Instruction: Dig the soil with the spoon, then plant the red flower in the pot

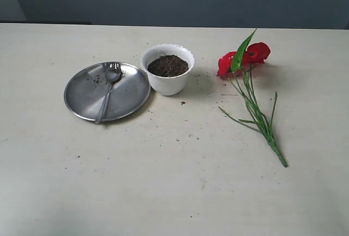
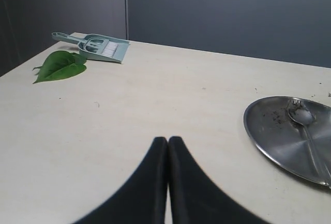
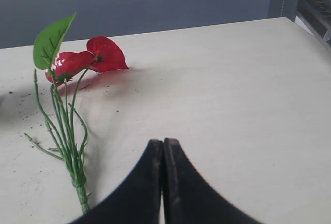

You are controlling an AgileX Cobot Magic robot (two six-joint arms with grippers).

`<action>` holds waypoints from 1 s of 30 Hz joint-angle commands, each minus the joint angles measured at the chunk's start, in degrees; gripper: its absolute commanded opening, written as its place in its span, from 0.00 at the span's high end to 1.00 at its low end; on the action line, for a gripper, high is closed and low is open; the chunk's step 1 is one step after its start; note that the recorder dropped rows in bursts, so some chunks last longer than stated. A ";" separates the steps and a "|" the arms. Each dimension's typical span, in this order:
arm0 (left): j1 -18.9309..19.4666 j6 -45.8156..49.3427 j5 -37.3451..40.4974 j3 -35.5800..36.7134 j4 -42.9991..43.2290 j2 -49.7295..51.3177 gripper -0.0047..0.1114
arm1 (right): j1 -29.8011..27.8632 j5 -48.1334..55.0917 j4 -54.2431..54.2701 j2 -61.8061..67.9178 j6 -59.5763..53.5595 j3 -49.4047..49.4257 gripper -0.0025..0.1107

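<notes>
Pressed fully together, holding nothing, at left gripper (image 2: pixel 168 140) and right gripper (image 3: pixel 163 142) alike; held low over the table (image 1: pixel 174 187); ahead of the left, spoon (image 1: pixel 107 90) flat on the steel plate (image 1: pixel 82 97); just beside, white pot (image 1: pixel 168 83) filled with dark fibrous soil (image 1: pixel 168 66); ahead of the right, red flower (image 1: pixel 245 59) lying flat, petals glossy, stems splayed.

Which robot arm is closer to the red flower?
The right one. The right gripper has the red flower lying just ahead of it. The left gripper is by the steel plate with the spoon, and no flower shows in its view.
</notes>
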 commanded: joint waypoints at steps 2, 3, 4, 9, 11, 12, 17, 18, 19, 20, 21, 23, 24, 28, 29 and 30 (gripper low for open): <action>-1.12 0.67 0.03 0.29 -0.93 -0.36 0.96 | -0.23 -0.68 -0.10 -0.20 -0.15 0.13 0.98; -1.12 1.47 0.03 0.29 -0.93 -0.36 0.96 | -0.23 -0.68 -0.10 -0.20 -0.15 0.13 0.98; -1.12 2.07 0.03 0.29 -0.93 -0.36 0.96 | -0.23 -0.68 -0.10 -0.20 -0.15 0.13 0.98; -2.13 3.64 0.41 0.29 -1.22 -0.36 0.96 | -0.23 -0.68 -0.10 -0.20 -0.15 0.13 0.98; -2.15 3.64 1.49 0.29 -1.57 -0.36 0.96 | -0.23 -0.68 -0.10 -0.20 -0.15 0.13 0.98; -2.15 3.64 2.30 0.29 -1.57 -0.36 0.96 | -0.23 -0.80 -0.10 -0.20 -0.15 0.13 0.98; -2.15 3.64 2.85 0.29 -1.84 -0.36 0.96 | -0.23 -0.80 -0.10 -0.20 -0.15 0.13 0.98; -2.15 3.75 2.85 0.29 -1.83 -0.36 0.96 | -0.23 -0.80 -0.10 -0.20 -0.15 0.13 0.98; -2.15 3.75 2.85 0.29 -1.83 -0.36 0.96 | -0.23 -0.80 -0.10 -0.20 -0.15 0.13 0.98; -2.15 3.83 2.85 0.29 -1.83 -0.36 0.96 | -0.23 -0.80 -0.10 -0.20 -0.15 0.13 0.98; -2.15 3.83 2.85 0.29 -1.83 -0.36 0.96 | -0.23 -0.80 -0.10 -0.20 -0.15 0.13 0.98; -2.15 3.77 2.74 0.29 -1.93 -0.36 0.96 | -0.23 -0.80 -0.10 -0.20 -0.15 0.13 0.98; -2.15 3.77 2.74 0.29 -1.82 -0.36 0.96 | -0.23 -0.80 -0.10 -0.20 -0.15 0.13 0.98; -2.15 3.77 2.74 0.29 -1.82 -0.36 0.96 | -0.23 -0.70 -0.10 -0.20 -0.15 0.13 0.98; -2.15 3.77 2.74 0.29 -1.82 -0.36 0.96 | -0.23 -0.70 -0.10 -0.20 -0.15 0.13 0.98; -2.15 3.77 2.74 0.29 -1.82 -0.36 0.96 | -0.23 -0.70 -0.10 -0.20 -0.15 0.13 0.98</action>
